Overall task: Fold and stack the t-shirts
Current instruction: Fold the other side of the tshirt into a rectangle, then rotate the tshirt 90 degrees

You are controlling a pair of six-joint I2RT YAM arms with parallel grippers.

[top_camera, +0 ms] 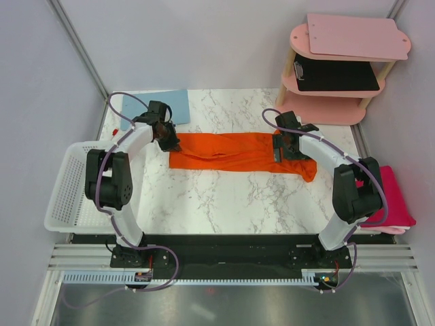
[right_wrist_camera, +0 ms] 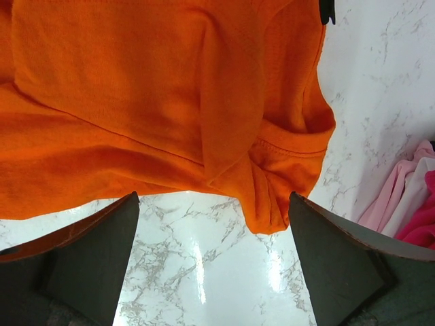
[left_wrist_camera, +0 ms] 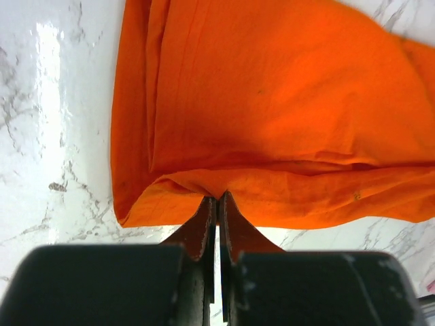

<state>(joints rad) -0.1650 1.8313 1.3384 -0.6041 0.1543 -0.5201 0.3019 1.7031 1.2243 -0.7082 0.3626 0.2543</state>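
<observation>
Bright orange short-sleeved cloth t-shirt lies stretched across white marble surface. Left tool clamped on its end edge, probably to fold; right tool spread wide over sleeve end.

- The soft bright orange short-sleeved cloth t-shirt runs past the frame beyond and right of the left gripper.
- The magenta-pink cloth t-shirt, right of the right gripper, is cut off at the edge.

Marble table, white basket at L edge, lt-blue clipboard far L, pink 3-tier shelf far R, pale pink board on top, black clipboard on mid tier
</observation>
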